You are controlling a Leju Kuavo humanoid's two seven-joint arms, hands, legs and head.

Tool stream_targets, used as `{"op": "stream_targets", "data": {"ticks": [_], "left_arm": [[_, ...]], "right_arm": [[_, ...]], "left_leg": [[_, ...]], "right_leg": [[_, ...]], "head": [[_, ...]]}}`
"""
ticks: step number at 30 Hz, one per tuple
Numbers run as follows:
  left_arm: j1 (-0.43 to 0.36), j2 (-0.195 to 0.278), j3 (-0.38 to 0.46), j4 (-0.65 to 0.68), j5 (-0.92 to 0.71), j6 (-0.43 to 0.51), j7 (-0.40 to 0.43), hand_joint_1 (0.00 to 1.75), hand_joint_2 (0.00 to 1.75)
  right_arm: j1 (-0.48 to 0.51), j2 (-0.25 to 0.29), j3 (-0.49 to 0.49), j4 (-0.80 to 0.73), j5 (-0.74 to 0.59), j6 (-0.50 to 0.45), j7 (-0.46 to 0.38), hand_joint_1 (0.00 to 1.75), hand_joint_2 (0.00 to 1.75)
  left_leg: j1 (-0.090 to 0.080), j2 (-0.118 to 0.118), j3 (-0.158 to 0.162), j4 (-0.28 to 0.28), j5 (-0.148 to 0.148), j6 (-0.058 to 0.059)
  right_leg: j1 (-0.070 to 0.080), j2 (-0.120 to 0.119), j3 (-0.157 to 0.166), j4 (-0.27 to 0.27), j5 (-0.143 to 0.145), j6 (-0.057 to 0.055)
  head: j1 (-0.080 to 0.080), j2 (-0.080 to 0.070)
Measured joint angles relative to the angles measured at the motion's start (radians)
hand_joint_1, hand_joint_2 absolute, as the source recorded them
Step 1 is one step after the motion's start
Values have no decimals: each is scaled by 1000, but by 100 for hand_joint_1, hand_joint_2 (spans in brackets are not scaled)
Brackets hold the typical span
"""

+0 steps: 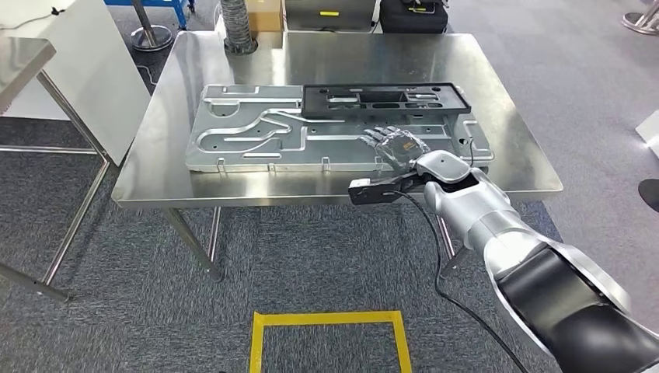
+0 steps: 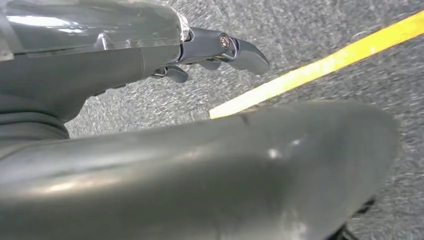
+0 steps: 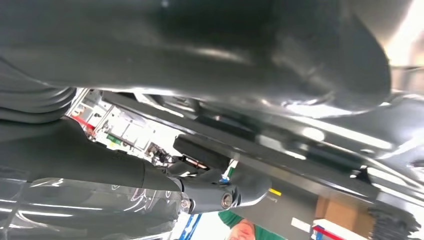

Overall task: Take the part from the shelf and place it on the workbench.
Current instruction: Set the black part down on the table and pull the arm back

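Black part [image 1: 386,99] lies on grey plate [image 1: 256,132], workbench [image 1: 497,85] twelve o'clock side, looks delivered. Right hand [image 1: 398,148] hovers flat beside it, fingers apart, holding nothing. Left hand [image 2: 220,50] hangs over floor, grip unclear.

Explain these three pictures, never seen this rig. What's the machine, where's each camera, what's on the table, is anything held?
It is a humanoid robot with two silver arms and many-fingered hands. The head view looks down from high on its body at a steel workbench. On it lies a large grey metal plate with pressed channels, and a black frame part rests on the plate's far right. The right hand reaches over the plate's near right corner, fingers spread, just short of the black part; it appears to hold nothing.

The other two pictures come from cameras at the wrists, so they look turned. The left wrist view shows the left hand hanging over grey carpet with a yellow floor line, holding nothing. The right wrist view shows the robot's own hand close up, with the room and a person in green beyond.
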Motion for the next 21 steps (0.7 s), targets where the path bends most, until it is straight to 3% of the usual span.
{"op": "stream_targets", "data": {"ticks": [1,2,3,4,5,7,9,11,12,14,16,17,18,19,21], "left_arm": [[1,0,0,0,0,0,0,0,0],[2,0,0,0,0,0,0,0,0],[3,0,0,0,0,0,0,0,0],[3,0,0,0,0,0,0,0,0],[4,0,0,0,1,0,0,0,0],[4,-1,0,0,3,0,-1,0,0],[5,-2,1,0,6,0,-2,0,0],[7,-1,1,0,9,0,-4,0,0],[8,-1,2,0,11,0,-5,0,0],[11,-1,5,0,14,1,-7,0,0],[13,0,7,0,15,3,-9,0,0],[14,1,8,0,16,3,-10,0,0],[15,2,10,0,17,4,-11,0,0],[16,3,13,0,17,5,-12,0,0],[16,5,18,0,17,6,-14,0,0]], "right_arm": [[3,6,-2,3,-1,0,1,0,0],[7,13,-4,7,-1,-1,1,0,0],[12,18,-7,11,-2,-1,1,0,0],[17,23,-9,14,-2,-1,1,0,0],[19,26,-12,17,-3,-1,2,0,0],[19,29,-18,20,-5,-2,4,0,0],[19,31,-23,23,-8,-3,4,0,0],[23,32,-27,27,-13,-5,4,0,0],[26,32,-29,30,-15,-6,4,0,0],[34,32,-33,33,-18,-8,4,0,0],[45,26,-37,38,-20,-9,5,0,0],[53,21,-38,40,-20,-10,6,0,0],[61,16,-39,43,-20,-10,6,0,0],[69,13,-39,46,-20,-10,7,0,0],[79,9,-41,51,-21,-11,8,0,0]], "left_leg": [[-3,2,-12,0,9,2],[-6,3,-24,1,18,3],[-10,4,-35,1,27,4],[-14,5,-45,1,35,5],[-18,5,-54,1,43,5],[-22,8,-65,0,58,1],[-18,12,-69,-4,72,-10],[-15,15,-69,-10,82,-21],[-16,15,-73,-5,73,-27],[-16,13,-98,60,6,-38],[-12,13,-138,189,-82,-50],[-9,13,-149,244,-103,-55],[-5,13,-145,267,-102,-60],[-2,13,-123,253,-84,-65],[5,11,-32,130,-46,-74]], "right_leg": [[1,2,-16,67,-33,0],[2,3,-20,113,-47,-1],[4,3,-7,124,-41,-6],[8,3,25,97,-21,-14],[13,3,74,37,1,-25],[25,-5,170,-104,9,-51],[37,-8,208,-173,1,-63],[38,-6,207,-191,21,-66],[34,-6,206,-202,33,-69],[26,-8,194,-220,61,-73],[25,-8,170,-220,81,-73],[24,-8,156,-217,89,-71],[22,-9,142,-213,96,-68],[19,-8,128,-208,103,-64],[13,-6,101,-190,112,-53]], "head": [[0,0],[0,0],[0,0],[0,0],[0,0],[0,0],[0,0],[0,0],[0,0],[0,0],[0,0],[0,0],[0,0],[0,0],[0,0]]}}
